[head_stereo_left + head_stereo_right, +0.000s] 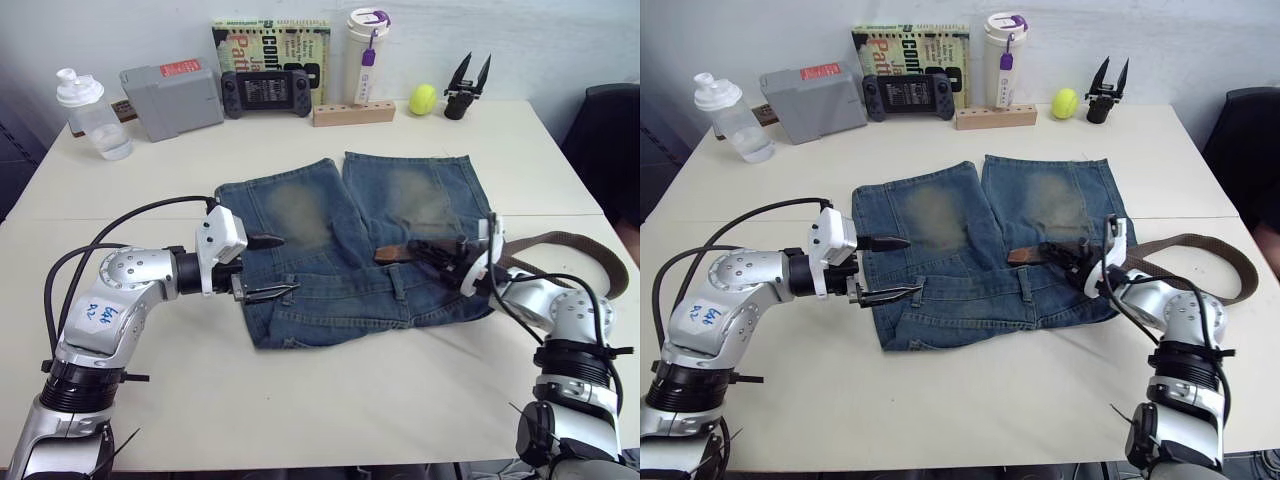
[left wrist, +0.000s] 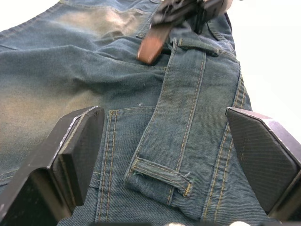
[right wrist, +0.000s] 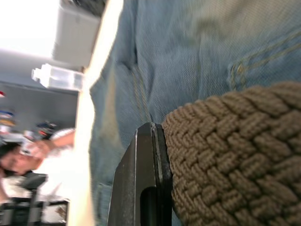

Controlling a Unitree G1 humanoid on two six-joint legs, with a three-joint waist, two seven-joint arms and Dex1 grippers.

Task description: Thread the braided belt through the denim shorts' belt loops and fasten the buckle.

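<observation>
While the right pincer (image 1: 440, 255) pinches the dark brown braided belt (image 1: 560, 243), the spread left pincer (image 1: 268, 266) flanks a blue denim belt loop (image 2: 162, 173).

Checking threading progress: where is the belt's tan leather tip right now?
In the left eye view, the tan tip lies on the denim shorts near the middle of the waistband, just ahead of the right tool, which grips the braided belt.
</observation>
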